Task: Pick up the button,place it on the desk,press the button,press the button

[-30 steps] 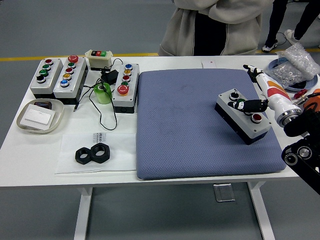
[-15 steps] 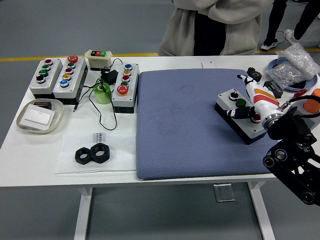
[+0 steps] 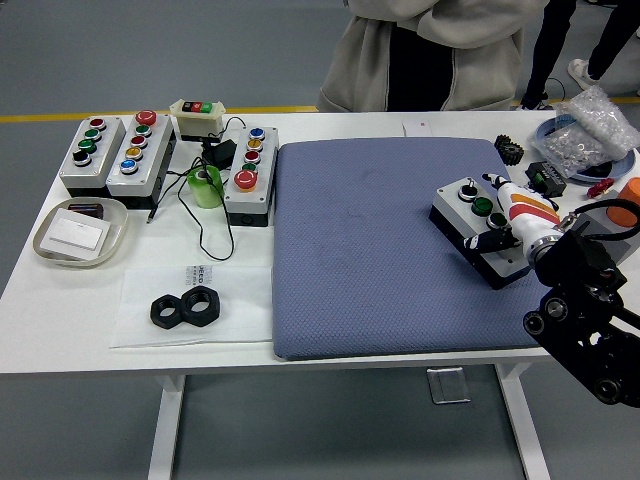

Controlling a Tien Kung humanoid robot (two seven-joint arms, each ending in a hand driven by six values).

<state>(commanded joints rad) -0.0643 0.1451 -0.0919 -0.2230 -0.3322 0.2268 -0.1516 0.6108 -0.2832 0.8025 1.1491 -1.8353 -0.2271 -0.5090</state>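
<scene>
A grey button box (image 3: 458, 208) with black sides lies at an angle on the right part of the blue mat (image 3: 370, 250). Its black-and-white knob (image 3: 467, 190) and green button (image 3: 483, 206) show. My right hand (image 3: 500, 222), white with orange marks, lies over the near end of the box and hides the red button there. One pale finger points toward the far side, dark fingers (image 3: 488, 243) bend down onto the box top, and the hand grasps nothing. The left arm is out of view.
Three long button boxes (image 3: 140, 150) and a small one (image 3: 198, 117) stand at the back left with a green roll (image 3: 206, 186). A tray (image 3: 80, 232) and two black nuts (image 3: 186, 308) lie near left. A bag of parts (image 3: 590, 125) sits back right. A person (image 3: 430, 55) stands opposite.
My right hand has lowered over the box's near end, covering the red button. The box has stayed put.
</scene>
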